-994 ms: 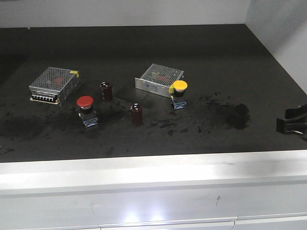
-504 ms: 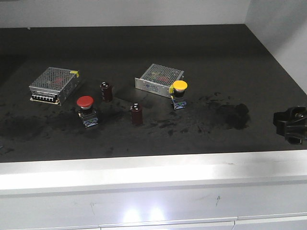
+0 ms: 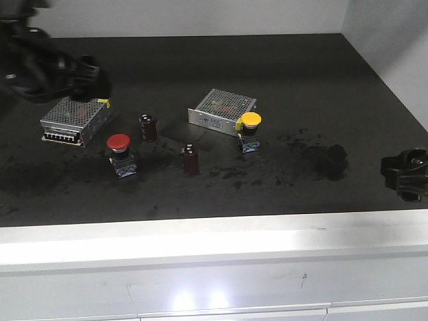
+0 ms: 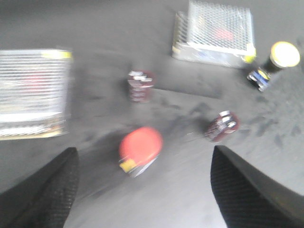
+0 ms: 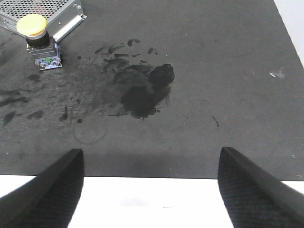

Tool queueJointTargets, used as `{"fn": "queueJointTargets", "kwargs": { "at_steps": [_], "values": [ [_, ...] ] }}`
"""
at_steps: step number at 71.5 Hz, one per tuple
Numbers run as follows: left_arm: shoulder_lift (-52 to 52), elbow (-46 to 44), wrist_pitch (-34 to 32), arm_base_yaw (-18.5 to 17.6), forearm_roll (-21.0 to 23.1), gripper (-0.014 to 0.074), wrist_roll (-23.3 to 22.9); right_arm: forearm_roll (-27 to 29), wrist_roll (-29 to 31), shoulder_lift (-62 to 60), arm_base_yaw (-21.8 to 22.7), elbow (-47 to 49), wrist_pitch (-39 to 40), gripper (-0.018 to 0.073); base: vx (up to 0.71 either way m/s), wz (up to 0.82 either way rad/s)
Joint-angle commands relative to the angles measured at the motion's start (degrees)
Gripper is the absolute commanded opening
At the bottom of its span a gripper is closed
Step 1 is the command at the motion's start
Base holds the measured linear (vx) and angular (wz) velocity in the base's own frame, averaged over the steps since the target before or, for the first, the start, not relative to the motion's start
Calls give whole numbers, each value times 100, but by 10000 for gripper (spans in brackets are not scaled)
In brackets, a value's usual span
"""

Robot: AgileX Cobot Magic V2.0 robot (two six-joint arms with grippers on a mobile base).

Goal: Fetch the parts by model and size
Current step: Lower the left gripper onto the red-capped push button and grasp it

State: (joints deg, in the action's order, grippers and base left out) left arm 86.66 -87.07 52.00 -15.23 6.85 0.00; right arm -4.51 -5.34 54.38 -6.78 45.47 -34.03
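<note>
Along the bottom of the front view runs a pale ledge, with the black tabletop behind it. Low at the right edge of that frame, the right gripper hovers over the near part of the table. Its wrist view shows two dark fingers spread wide with nothing between them, above a smeared dark stain.

Left of centre, the red-capped push button stands upright on its dark base, the nearest of the parts. To its right stands a dark red capacitor. Farther back, right of centre, the yellow-capped push button stands just beside the near corner of a perforated silver power supply box. A second capacitor stands behind the red button, and a second box lies at the left.

In the upper left of the front view the left arm is a dark blur above that box. The left gripper has its fingers wide apart in the blurred wrist view, holding nothing, with the red button on the table below them.
</note>
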Motion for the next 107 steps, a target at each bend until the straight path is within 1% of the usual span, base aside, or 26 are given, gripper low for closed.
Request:
{"fn": "queueJointTargets", "kwargs": {
  "at_steps": [1,12,22,28,37,52,66,79,97,107],
  "values": [
    [261,-601,42,-175,-228,554,-350,-45,51,-39,3,198,349,557,0,0],
    [926,-1173,405,-330,-330,554,-418,-45,51,-39,3,198,337,557,0,0],
    [1295,-1407,582,-362,-335,554,-741,-45,51,-39,3,198,337,557,0,0],
    [1437,-1407,619,-362,-375,554,-845,-45,51,-39,3,198,337,557,0,0],
    [1590,-1401,805,-355,-382,554,-846,-45,51,-39,3,198,337,557,0,0],
    [1753,-1387,870,-355,-385,554,-857,-45,51,-39,3,198,332,557,0,0],
    [1848,-1387,918,-355,-785,554,-1228,-45,51,-39,3,198,332,557,0,0],
    [1919,-1387,935,-355,-794,554,-1241,-45,51,-39,3,198,332,557,0,0],
    [2181,-1387,1164,-355,-784,554,-1252,-45,51,-39,3,198,332,557,0,0],
    [2216,-1387,1106,-355,-784,540,-1252,-45,51,-39,3,198,325,557,0,0]
  ]
}}
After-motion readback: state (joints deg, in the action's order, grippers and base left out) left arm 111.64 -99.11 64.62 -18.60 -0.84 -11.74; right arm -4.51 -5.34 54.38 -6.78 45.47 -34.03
